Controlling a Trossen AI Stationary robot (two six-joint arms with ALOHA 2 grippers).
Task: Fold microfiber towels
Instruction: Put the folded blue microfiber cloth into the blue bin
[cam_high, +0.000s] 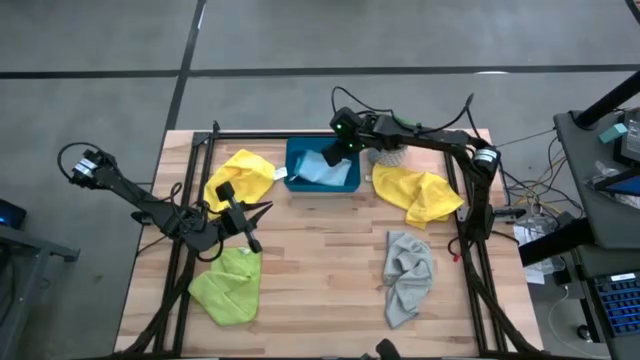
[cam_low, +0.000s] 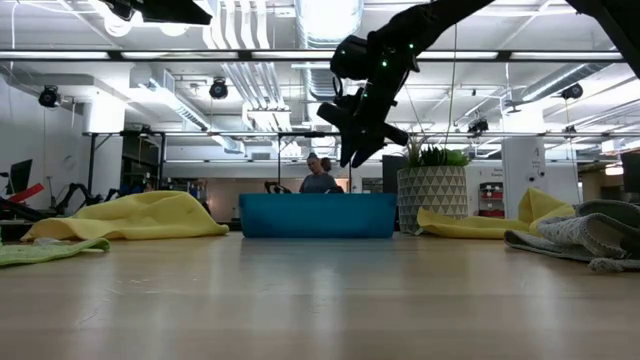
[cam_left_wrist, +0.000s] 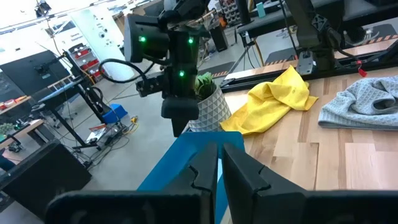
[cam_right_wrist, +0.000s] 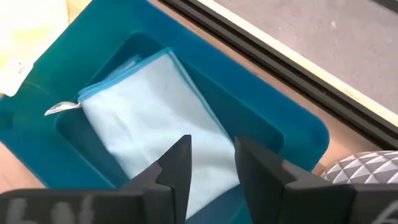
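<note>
A folded light blue towel (cam_right_wrist: 155, 118) lies flat inside the teal tray (cam_high: 298, 150) at the table's far middle. My right gripper (cam_right_wrist: 212, 146) hangs open above the tray, clear of the towel, with nothing between its fingers. My left gripper (cam_high: 258, 210) waits shut and empty over the table's left part, between a yellow towel (cam_high: 240, 172) and a lime green towel (cam_high: 228, 285). A second yellow towel (cam_high: 418, 192) lies crumpled to the right of the tray. A grey towel (cam_high: 408, 275) lies crumpled nearer the front right.
A patterned plant pot (cam_high: 388, 152) stands just right of the tray, close to my right arm. Black frame rails run along the table's left and right sides. Bare wood lies in the table's middle (cam_high: 320, 260). A person shows far off in the room (cam_low: 318, 178).
</note>
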